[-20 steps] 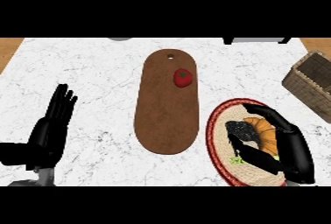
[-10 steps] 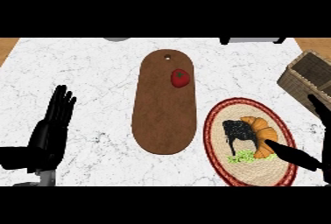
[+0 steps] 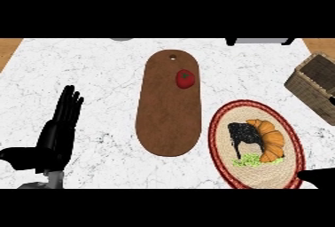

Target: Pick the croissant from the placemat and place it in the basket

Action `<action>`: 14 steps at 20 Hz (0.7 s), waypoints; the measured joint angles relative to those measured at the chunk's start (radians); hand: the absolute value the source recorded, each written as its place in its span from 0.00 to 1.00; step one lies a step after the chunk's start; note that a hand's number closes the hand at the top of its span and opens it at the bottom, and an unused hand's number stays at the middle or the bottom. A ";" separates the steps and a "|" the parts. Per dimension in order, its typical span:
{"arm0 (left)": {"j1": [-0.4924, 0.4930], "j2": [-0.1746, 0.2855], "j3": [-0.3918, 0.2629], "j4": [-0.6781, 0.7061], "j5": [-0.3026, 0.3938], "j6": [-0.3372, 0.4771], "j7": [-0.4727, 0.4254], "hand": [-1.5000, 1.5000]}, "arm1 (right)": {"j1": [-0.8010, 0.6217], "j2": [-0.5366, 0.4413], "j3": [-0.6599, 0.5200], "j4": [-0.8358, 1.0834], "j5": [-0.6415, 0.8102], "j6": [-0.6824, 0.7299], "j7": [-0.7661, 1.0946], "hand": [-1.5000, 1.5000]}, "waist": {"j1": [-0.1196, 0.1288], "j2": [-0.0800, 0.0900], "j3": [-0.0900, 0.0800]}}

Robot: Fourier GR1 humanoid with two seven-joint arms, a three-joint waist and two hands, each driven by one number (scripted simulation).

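Note:
The golden-brown croissant lies on the round woven placemat with a red rim, at the lower right. A black patch shows just left of the croissant, and a little green patch below it. The wicker basket stands at the right edge, above the placemat. Only a small black part of my right hand shows at the lower right corner, away from the croissant. My left hand rests open at the lower left, fingers pointing up.
A long brown cutting board lies in the middle of the marble counter, with a red tomato-like thing near its top. Dark objects peek in at the top edge.
My right hand has pulled back from over the croissant toward the lower right corner and mostly left the view. The croissant is uncovered and stays on the placemat. The left hand has shifted slightly to the right.

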 measured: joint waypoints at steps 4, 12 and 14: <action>-0.031 -0.024 -0.015 0.022 -0.013 0.003 0.005 0.50 | -0.097 -0.036 -0.019 -0.115 -0.117 0.109 0.152 0.00 | 0.020 0.005 0.004; -0.022 -0.038 -0.018 0.024 -0.027 -0.010 -0.003 0.50 | -0.169 -0.058 0.022 -0.115 -0.143 0.182 0.243 0.00 | 0.034 0.008 0.008; -0.016 -0.033 -0.013 0.017 -0.023 -0.022 -0.004 0.50 | -0.178 -0.054 0.030 -0.091 -0.144 0.191 0.247 0.00 | 0.036 0.008 0.008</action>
